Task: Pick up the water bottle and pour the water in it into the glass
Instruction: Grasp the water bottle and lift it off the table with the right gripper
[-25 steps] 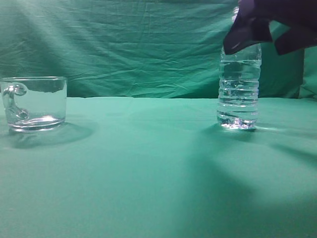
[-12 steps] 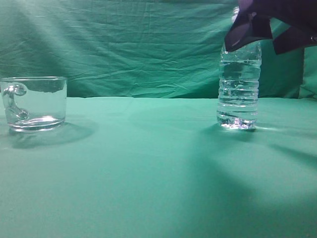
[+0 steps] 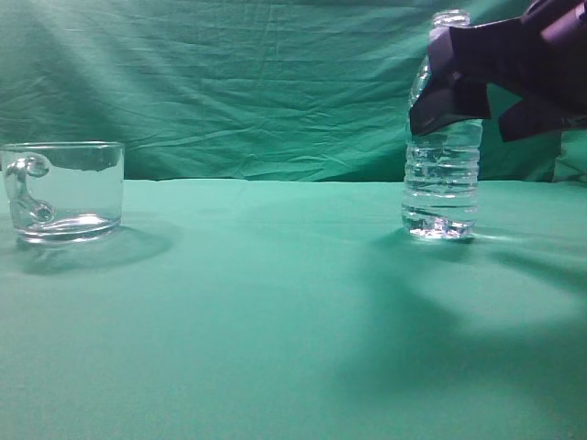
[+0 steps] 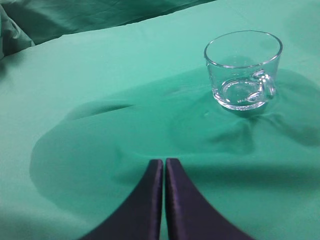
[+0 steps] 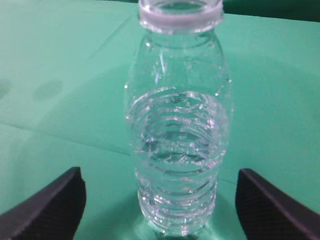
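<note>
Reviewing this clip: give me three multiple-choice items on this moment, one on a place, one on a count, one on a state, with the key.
1. Where does the glass stand relative to the water bottle in the exterior view?
A. far to its left
B. touching it
C. behind it

2. How many caps are on the water bottle?
A. two
B. one
C. none

3. How is the right hand set?
A. shut on the water bottle
B. open, fingers on either side of the water bottle
C. holding the glass

Key: 1 A, bare green cloth lies between them. 2 C, the right wrist view shows an open neck. 3 B, both fingers stand clear of the bottle.
</note>
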`<action>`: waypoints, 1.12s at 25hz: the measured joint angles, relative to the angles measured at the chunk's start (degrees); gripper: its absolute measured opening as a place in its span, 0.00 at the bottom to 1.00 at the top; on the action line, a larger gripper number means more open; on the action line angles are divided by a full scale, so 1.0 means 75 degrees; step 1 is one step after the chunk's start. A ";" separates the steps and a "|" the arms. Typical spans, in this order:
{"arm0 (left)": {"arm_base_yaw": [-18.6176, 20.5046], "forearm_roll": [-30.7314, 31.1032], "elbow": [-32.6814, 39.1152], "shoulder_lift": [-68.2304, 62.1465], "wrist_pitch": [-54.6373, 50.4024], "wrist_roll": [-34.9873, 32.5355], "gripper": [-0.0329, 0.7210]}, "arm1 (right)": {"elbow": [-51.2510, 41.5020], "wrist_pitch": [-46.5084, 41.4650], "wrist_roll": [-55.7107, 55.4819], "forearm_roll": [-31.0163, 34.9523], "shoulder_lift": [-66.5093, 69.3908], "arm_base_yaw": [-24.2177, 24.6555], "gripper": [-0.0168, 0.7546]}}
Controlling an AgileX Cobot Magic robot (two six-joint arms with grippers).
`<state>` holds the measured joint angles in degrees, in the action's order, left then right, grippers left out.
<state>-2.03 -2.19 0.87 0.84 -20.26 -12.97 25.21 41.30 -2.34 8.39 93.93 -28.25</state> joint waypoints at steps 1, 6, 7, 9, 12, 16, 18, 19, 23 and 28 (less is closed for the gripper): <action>0.0000 0.0000 0.0000 0.0000 0.0000 0.0000 0.04 | 0.0000 0.0227 -0.0076 0.0000 0.0084 0.0000 0.80; 0.0000 0.0000 0.0000 0.0000 0.0000 0.0000 0.04 | 0.0000 0.1392 -0.0402 0.0079 0.0655 0.0000 0.80; 0.0000 0.0000 0.0000 0.0000 0.0000 0.0000 0.04 | 0.0000 0.1614 -0.0417 0.0079 0.0784 0.0000 0.80; 0.0000 0.0000 0.0000 0.0000 0.0000 0.0000 0.04 | 0.0053 0.1892 -0.0485 0.0079 0.1024 0.0000 0.80; 0.0000 0.0000 0.0000 0.0000 0.0000 0.0000 0.04 | 0.0290 0.2043 -0.0582 0.0079 0.1392 0.0000 0.80; 0.0000 0.0000 0.0000 0.0000 0.0000 0.0000 0.04 | 0.0697 0.2164 -0.0599 0.0079 0.1793 0.0000 0.80; 0.0000 0.0000 0.0000 0.0000 0.0000 0.0000 0.04 | 0.0889 0.2194 -0.0599 0.0065 0.1941 0.0000 0.80; 0.0000 0.0000 0.0000 0.0000 0.0000 0.0000 0.04 | 0.0968 0.2194 -0.0599 0.0065 0.2006 0.0000 0.80; 0.0000 0.0000 0.0000 0.0000 0.0000 0.0000 0.04 | 0.1214 0.2262 -0.0602 0.0065 0.2234 0.0000 0.72; 0.0000 0.0000 0.0000 0.0000 0.0000 0.0000 0.04 | 0.1306 0.2437 -0.0602 0.0079 0.2400 0.0000 0.65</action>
<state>-2.03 -2.19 0.87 0.84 -20.26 -12.97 35.01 59.58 -6.85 8.98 111.93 -28.25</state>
